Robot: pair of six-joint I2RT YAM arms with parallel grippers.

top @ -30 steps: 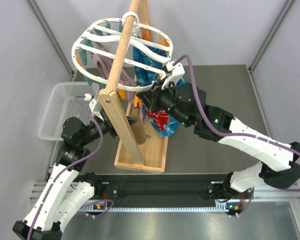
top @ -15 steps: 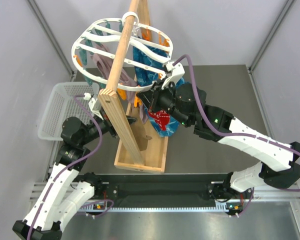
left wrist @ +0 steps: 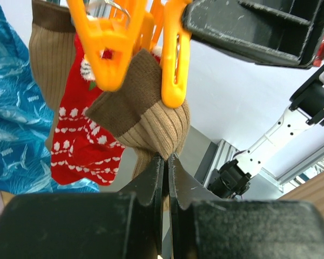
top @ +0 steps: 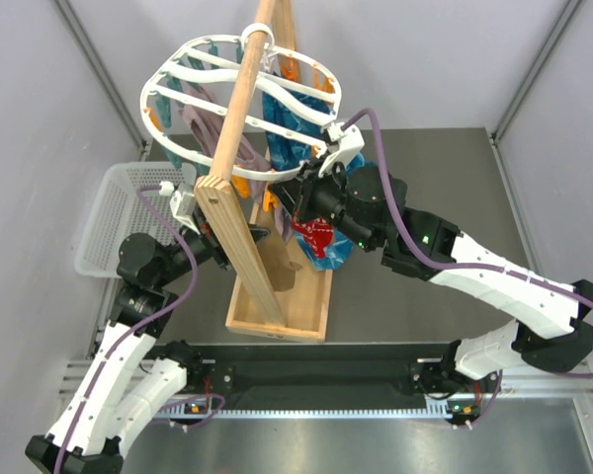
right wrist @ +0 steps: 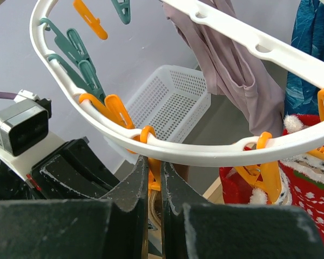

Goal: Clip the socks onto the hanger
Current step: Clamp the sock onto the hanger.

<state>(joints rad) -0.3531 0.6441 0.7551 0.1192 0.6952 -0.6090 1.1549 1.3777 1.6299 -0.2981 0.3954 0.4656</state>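
The hanger (top: 242, 99), a white oval ring with orange and teal pegs, hangs from a tilted wooden pole (top: 239, 148). My left gripper (left wrist: 166, 157) is shut on a tan-brown sock (left wrist: 151, 121), whose dark cuff is pushed up between two orange pegs (left wrist: 173, 59). A red sock with white pattern (left wrist: 81, 140) and another tan sock (left wrist: 51, 54) hang beside it. My right gripper (right wrist: 154, 162) is shut on an orange peg (right wrist: 157, 181) just under the hanger ring (right wrist: 205, 154). A mauve garment (right wrist: 227, 59) hangs from a crossbar. In the top view the left gripper is partly hidden by the pole, the right one in plain view to its right.
A white mesh basket (top: 114, 212) stands at the left of the table. The pole's wooden base tray (top: 277, 306) sits in the middle front. Blue patterned fabric (left wrist: 11, 108) hangs from the hanger behind the socks. Grey walls close in on both sides.
My left arm has shifted slightly up with the tan-brown sock. The red sock swayed a little. The right arm has stayed in place.
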